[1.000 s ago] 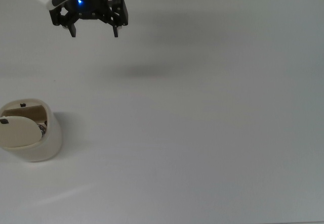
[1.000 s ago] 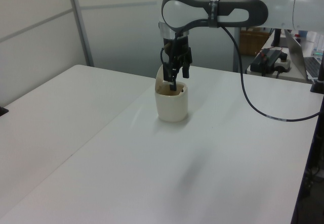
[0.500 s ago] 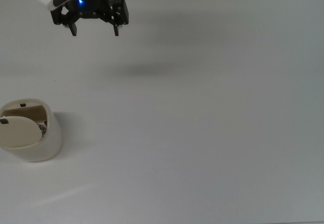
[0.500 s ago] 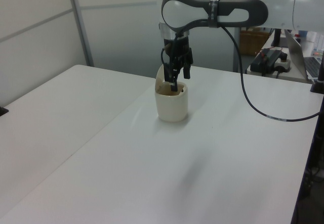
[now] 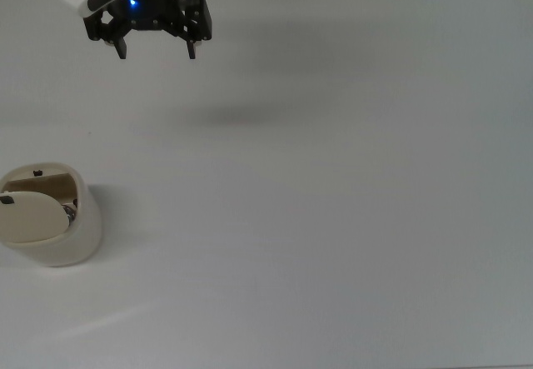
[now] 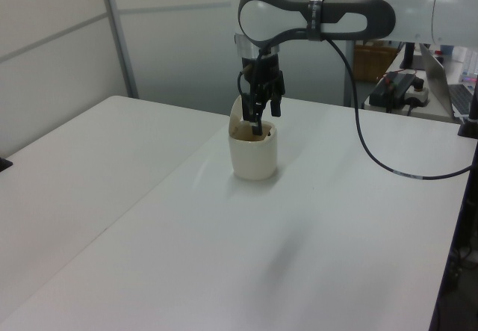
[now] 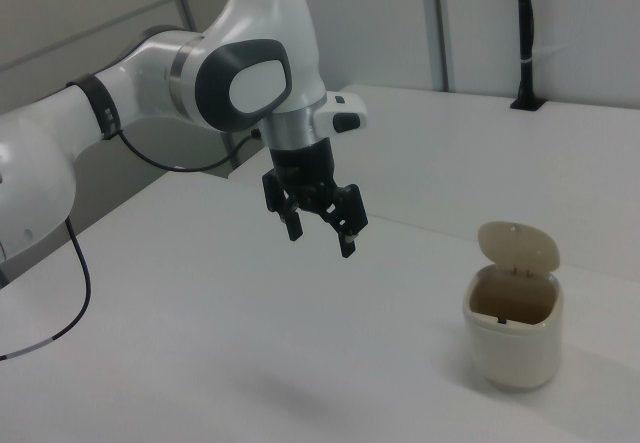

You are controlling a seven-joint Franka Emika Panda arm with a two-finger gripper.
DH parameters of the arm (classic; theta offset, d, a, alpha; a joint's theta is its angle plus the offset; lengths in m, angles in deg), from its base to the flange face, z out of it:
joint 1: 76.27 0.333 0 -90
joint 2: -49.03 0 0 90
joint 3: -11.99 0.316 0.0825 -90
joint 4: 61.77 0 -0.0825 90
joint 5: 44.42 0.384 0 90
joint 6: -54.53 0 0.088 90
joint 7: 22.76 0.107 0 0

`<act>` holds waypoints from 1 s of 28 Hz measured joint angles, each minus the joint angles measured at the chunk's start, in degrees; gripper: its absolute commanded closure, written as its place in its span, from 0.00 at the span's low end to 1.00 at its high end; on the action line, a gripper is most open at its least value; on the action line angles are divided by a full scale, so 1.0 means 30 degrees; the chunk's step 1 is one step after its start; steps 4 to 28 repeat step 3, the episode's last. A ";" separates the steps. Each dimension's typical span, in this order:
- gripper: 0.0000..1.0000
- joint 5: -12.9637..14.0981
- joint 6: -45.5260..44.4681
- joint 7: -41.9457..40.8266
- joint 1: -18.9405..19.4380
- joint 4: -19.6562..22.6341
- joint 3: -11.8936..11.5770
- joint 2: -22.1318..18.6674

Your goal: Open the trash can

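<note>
One trash can stands lid-up, tan inside showing; the tool hangs released at nine o'clock in the right view, clear of it, job apparently done.

The trash can was cream-white outside and tan inside, its raised lid the same cream with a tiny black square mark. The gripper was black, with a small blue light glowing on it, below a white and dark grey arm. The table was plain white.
</note>
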 measured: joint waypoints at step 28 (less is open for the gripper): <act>0.00 0.0000 0.0000 0.0000 0.0000 0.0006 0.0000 0.0001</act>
